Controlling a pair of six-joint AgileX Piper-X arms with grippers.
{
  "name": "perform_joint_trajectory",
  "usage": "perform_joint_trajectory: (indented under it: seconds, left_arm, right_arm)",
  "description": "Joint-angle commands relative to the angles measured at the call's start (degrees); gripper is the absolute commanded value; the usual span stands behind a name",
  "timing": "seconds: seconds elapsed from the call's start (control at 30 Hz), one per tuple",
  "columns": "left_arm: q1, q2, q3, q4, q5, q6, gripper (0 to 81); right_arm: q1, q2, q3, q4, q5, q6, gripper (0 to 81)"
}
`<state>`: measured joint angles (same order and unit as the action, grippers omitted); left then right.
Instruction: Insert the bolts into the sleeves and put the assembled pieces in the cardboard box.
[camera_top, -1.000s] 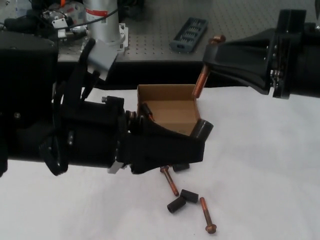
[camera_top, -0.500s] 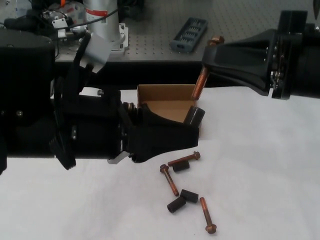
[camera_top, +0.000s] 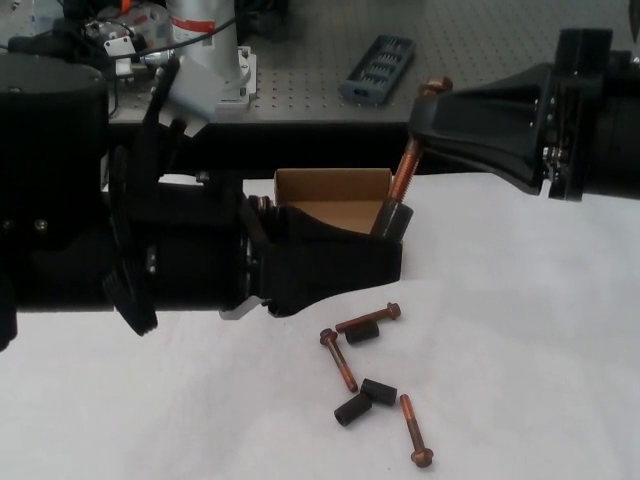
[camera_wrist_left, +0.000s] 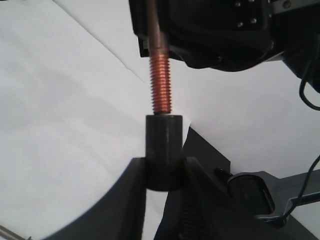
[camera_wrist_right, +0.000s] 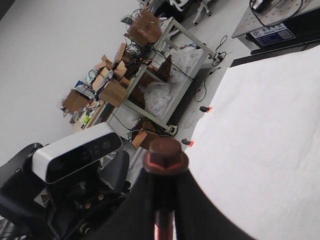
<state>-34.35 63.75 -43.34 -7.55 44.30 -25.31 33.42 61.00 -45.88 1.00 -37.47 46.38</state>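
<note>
My left gripper (camera_top: 392, 232) is shut on a black sleeve (camera_top: 391, 219), held in front of the open cardboard box (camera_top: 330, 198). In the left wrist view the sleeve (camera_wrist_left: 163, 151) stands upright between the fingers, and a copper bolt (camera_wrist_left: 160, 80) hangs with its threaded tip touching the sleeve's mouth. My right gripper (camera_top: 420, 118) is shut on that bolt (camera_top: 404, 168), above the sleeve. The bolt's hex head (camera_wrist_right: 165, 156) shows between the right fingers in the right wrist view.
On the white cloth near the front lie three loose bolts (camera_top: 341, 361) (camera_top: 414, 430) (camera_top: 369, 318) and three loose sleeves (camera_top: 379, 391) (camera_top: 349, 409) (camera_top: 362, 332). A blue rack (camera_top: 378, 66) and other gear sit on the bench behind the box.
The left gripper has raised the sleeve and carried it up under the bolt. The bolt's tip now meets the sleeve's mouth; before, they were apart.
</note>
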Motion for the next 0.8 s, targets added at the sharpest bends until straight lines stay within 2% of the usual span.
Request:
perform_joint_trajectory:
  seconds: [0.0,0.43,0.77]
  left_arm:
    - [-0.14,-0.49,-0.58,-3.28,-0.27,-0.50,0.6]
    - [-0.14,-0.49,-0.58,-3.26,-4.19,2.39,0.6]
    - [-0.14,-0.49,-0.58,-6.94,-6.60,4.84,0.6]
  right_arm:
    - [0.08,0.11,-0.17,1.06,-1.29,-0.84,2.7]
    - [0.08,0.11,-0.17,1.20,-3.80,-0.99,2.7]
    - [0.81,0.11,-0.17,1.20,-8.99,-3.66,2.7]
